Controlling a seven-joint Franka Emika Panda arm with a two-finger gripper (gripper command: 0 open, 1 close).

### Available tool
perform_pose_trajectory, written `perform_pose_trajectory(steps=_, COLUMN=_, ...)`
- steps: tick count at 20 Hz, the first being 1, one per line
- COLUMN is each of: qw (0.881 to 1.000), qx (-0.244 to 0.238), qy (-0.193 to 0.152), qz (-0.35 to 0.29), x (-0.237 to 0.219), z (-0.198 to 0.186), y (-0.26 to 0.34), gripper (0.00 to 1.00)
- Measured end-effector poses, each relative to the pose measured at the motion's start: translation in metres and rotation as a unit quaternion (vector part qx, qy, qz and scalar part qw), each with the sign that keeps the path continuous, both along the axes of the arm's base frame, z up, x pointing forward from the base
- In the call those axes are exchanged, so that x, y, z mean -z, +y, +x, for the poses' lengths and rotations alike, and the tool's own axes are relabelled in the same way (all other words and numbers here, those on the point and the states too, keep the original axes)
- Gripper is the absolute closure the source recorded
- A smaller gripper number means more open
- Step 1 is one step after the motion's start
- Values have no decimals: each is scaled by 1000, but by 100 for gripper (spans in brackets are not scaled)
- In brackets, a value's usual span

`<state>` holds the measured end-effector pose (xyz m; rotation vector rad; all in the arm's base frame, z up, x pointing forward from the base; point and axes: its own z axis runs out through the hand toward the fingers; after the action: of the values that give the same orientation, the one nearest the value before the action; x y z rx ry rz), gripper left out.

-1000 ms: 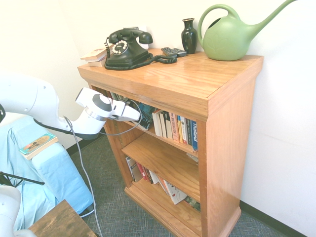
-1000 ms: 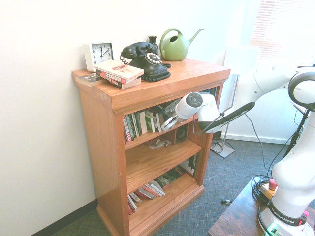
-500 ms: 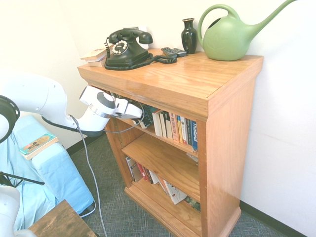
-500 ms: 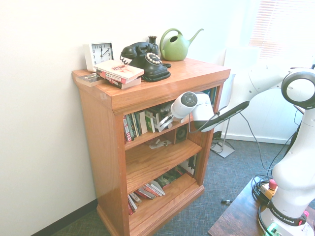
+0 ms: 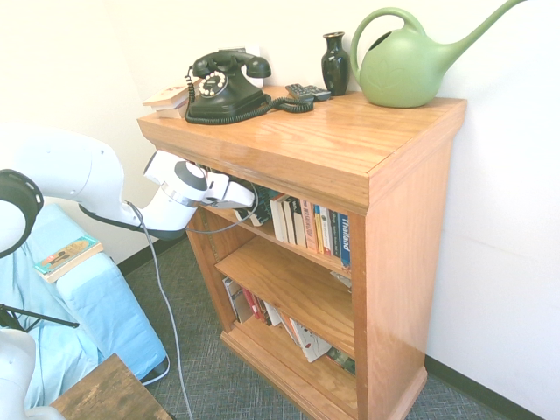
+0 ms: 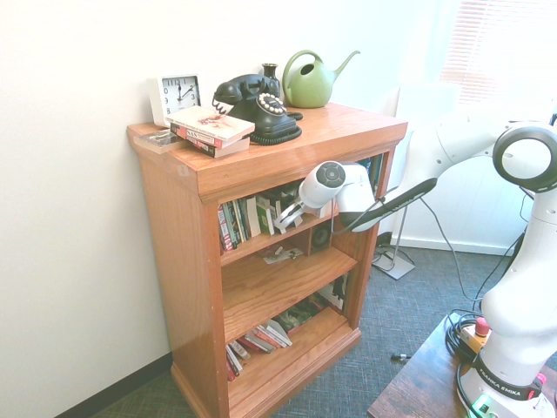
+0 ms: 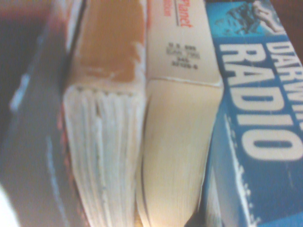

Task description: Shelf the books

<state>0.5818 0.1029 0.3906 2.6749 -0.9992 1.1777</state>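
The gripper [image 6: 290,213] is shown at the bookcase's [image 6: 261,165] top shelf. Its fingers are clamped on a blue-covered book [image 7: 255,123] set beside shelved books [image 5: 311,226].

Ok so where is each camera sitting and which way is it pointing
First exterior view: above the bookcase's corner, looking down across it at the phone and watering can; the arm enters from the picture's left, gripper at the top shelf.
Second exterior view: the opposite side, facing the bookcase front; the arm comes from the right, its base low at the right edge.
Wrist view: close on book tops, including a blue book; no arm shows.
Both exterior views share the phone, watering can and gripper.
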Motion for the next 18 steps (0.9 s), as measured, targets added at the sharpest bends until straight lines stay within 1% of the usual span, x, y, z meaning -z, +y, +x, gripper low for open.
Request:
perform_pose_trajectory(steps=6, qw=1000, qx=-1, qy=-7, qz=4, x=-8, z=-8, y=-1, gripper=0)
perform_pose_trajectory(steps=11, qw=1000, qx=-6, qy=-1, qz=9, x=-2, z=-22, y=1, gripper=0)
perform_pose_trajectory(steps=14, qw=1000, qx=-5, qy=-1, qz=18, x=-3, z=-38, y=5, gripper=0)
perform_pose_trajectory(steps=18, qw=999, qx=-2, qy=-21, qz=30, x=-28, z=-67, y=7, gripper=0)
